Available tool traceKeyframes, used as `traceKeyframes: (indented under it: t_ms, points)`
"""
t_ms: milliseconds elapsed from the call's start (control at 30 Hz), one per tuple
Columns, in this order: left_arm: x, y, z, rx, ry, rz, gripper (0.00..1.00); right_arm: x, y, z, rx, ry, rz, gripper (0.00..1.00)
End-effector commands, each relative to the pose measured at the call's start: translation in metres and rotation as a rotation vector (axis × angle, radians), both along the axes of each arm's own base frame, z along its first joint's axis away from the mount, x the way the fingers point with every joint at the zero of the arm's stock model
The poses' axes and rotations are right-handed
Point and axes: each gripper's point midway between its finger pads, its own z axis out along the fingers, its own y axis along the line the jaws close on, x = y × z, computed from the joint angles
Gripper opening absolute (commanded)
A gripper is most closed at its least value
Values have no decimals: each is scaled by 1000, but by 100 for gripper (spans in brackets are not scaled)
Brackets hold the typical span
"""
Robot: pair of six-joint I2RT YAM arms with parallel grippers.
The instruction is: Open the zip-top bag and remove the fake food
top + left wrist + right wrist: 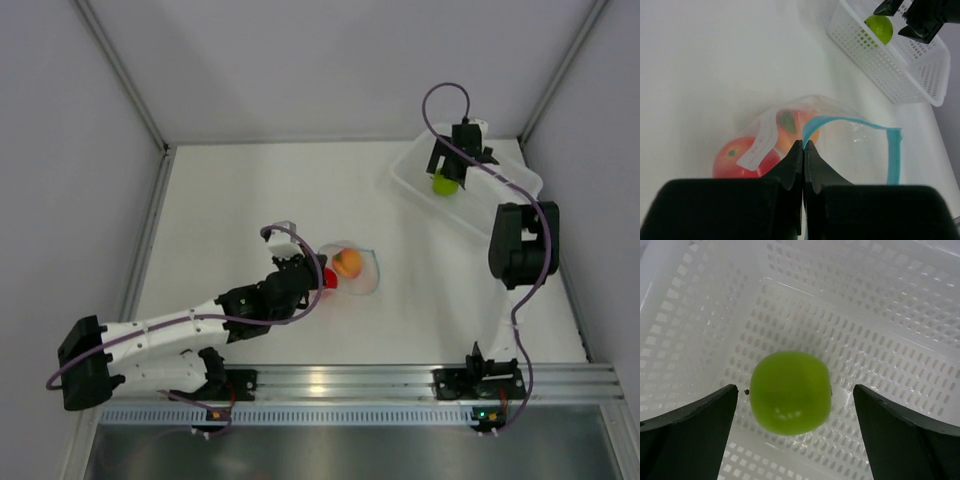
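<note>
The clear zip-top bag (362,272) lies mid-table, its blue-teal zip strip (892,150) gaping open. Inside it are the red fruit (732,157) and the orange-peach fruit (348,263), which also shows in the left wrist view (790,127). My left gripper (803,144) is shut on the near end of the zip strip. The lime green fruit (790,392) rests on the floor of the white basket (415,178); it also shows in the top view (445,183). My right gripper (795,392) hangs open over it, one finger on each side, not touching.
The perforated white basket (880,65) stands at the back right, near the right wall. Grey walls and metal rails close in the table on three sides. The arm bases sit on the rail at the near edge.
</note>
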Motion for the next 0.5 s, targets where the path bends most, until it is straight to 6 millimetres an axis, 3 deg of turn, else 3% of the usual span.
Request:
traceKeyframes:
  t_ms: [0, 133, 233, 267, 300, 333, 367, 467]
  points:
    - [2, 4, 13, -22, -33, 3, 0, -5, -5, 98, 51, -221, -30, 100]
    - [5, 4, 13, -29, -27, 14, 0, -28, 10, 155, 226, -383, -58, 99]
    - [6, 0, 13, -54, -14, 14, 0, -57, 63, 187, 431, -503, 239, 99]
    - [6, -1, 16, -67, -13, 18, 0, -67, 82, 218, 503, -621, 370, 99]
    - [7, -1, 15, -62, -11, 21, 0, -92, 96, 212, 614, -626, 406, 96]
    - [8, -1, 16, -66, -12, 24, 0, -105, 105, 218, 677, -646, 454, 94]
    - [10, -3, 19, -66, -16, 28, 0, -121, 120, 222, 740, -635, 537, 86]
    - [13, -7, 27, -70, -25, 28, 0, -161, 144, 196, 833, -516, 537, 82]
